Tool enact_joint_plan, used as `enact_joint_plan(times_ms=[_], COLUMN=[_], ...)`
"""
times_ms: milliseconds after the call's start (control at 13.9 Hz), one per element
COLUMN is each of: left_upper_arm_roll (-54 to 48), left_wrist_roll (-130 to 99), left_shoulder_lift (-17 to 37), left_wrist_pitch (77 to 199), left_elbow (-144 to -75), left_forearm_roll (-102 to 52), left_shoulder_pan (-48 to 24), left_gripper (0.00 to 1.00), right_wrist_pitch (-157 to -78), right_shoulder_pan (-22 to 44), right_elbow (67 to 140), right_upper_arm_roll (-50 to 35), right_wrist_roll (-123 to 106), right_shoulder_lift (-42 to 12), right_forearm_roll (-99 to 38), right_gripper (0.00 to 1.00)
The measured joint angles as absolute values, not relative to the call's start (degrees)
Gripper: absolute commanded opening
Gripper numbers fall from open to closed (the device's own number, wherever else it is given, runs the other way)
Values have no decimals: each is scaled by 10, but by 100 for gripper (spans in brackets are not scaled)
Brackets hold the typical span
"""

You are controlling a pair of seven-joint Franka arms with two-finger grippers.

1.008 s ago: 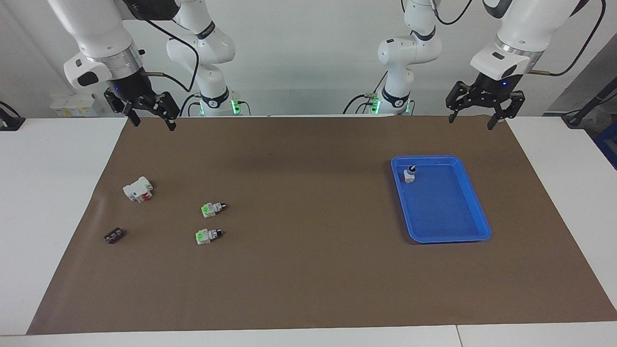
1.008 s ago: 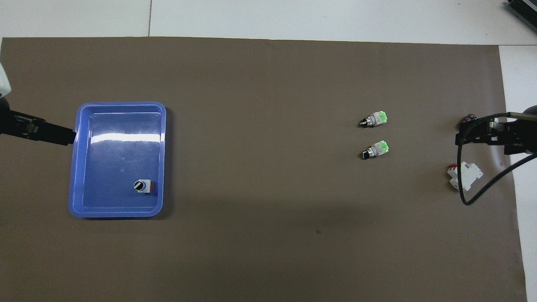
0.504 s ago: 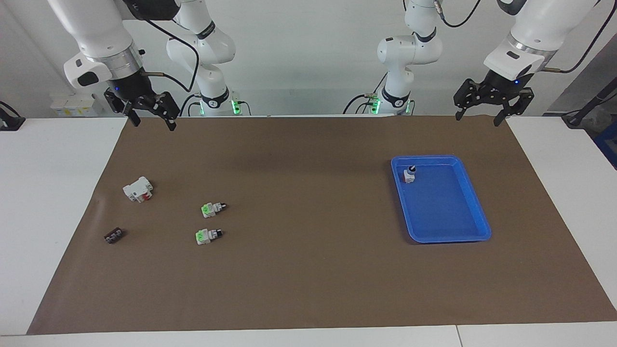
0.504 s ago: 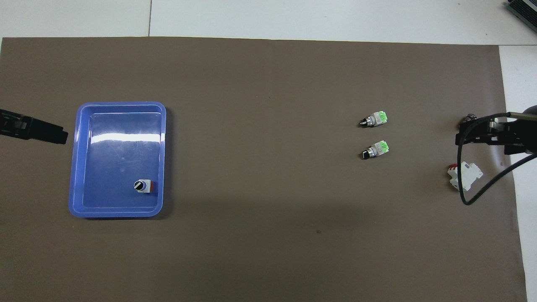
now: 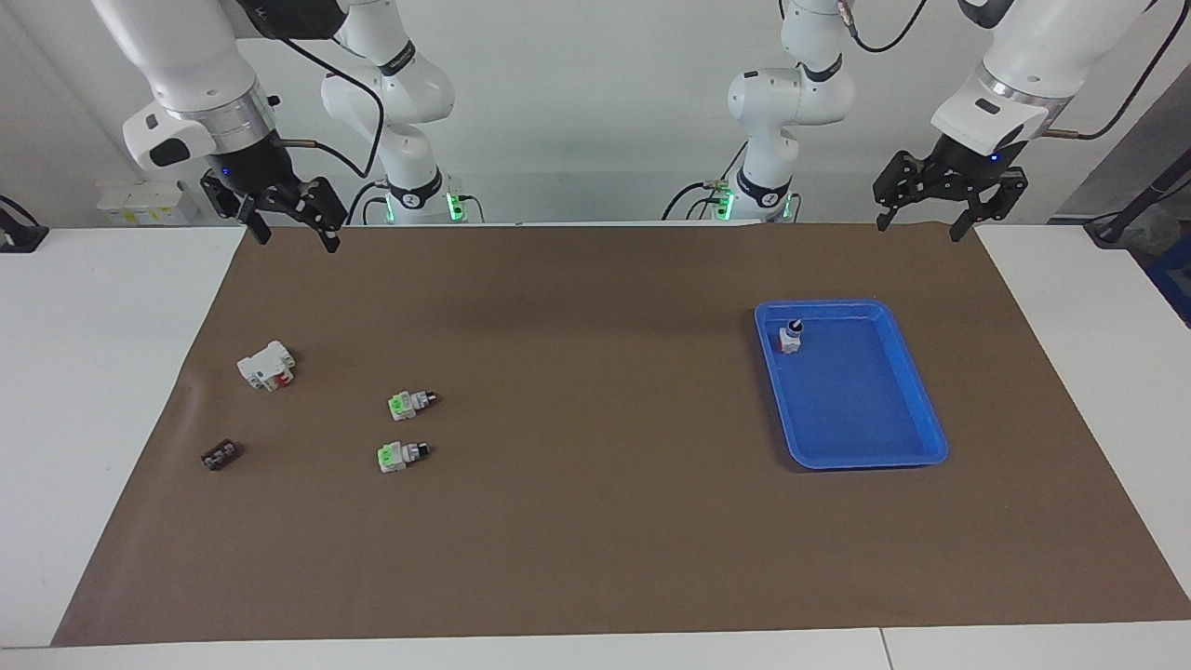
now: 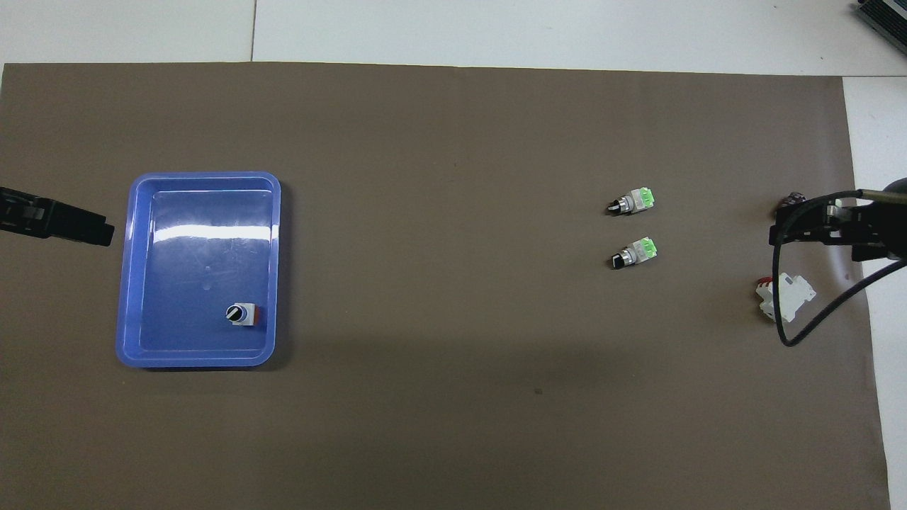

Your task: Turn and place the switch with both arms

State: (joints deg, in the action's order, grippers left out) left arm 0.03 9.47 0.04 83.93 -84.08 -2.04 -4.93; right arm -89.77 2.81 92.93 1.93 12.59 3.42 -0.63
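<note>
The switch (image 5: 791, 337) (image 6: 242, 314), a small white-grey block with an orange end and a black-tipped knob pointing up, stands in the blue tray (image 5: 907, 402) (image 6: 198, 360), in the tray's corner nearest the robots and the table's middle. My left gripper (image 5: 918, 221) hangs open and empty high over the mat's edge at the left arm's end, apart from the tray; one black finger (image 6: 74, 225) shows in the overhead view. My right gripper (image 5: 293, 233) (image 6: 815, 223) hangs open and empty over the mat's edge at the right arm's end.
Two green-ended switches (image 5: 410, 403) (image 5: 400, 455) lie on the brown mat toward the right arm's end. A larger white block with a red part (image 5: 267, 365) and a small dark connector (image 5: 220, 455) lie further toward that end. A black cable (image 6: 808, 319) loops above the right gripper.
The left gripper has risen and drawn back from the tray toward the mat's edge. The right arm, switch and tray have not moved.
</note>
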Motion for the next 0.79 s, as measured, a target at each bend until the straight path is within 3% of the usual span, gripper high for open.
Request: enact_joint_plan(times_ms=[792], left_upper_arm_roll=[4], left_wrist_roll=[33], left_shoulder_lift=[-3], left_wrist_pitch=[814], left_elbow=[-845], left_forearm_roll=[-14], left_shoulder_pan=[-49], left_gripper=[100], right_wrist_pitch=[-898], right_shoulder_pan=[28], right_elbow=[929], right_upper_arm_roll=[19], right_wrist_roll=[126], right_shoulder_lift=[34], right_forearm_roll=[-6], right_gripper=[100])
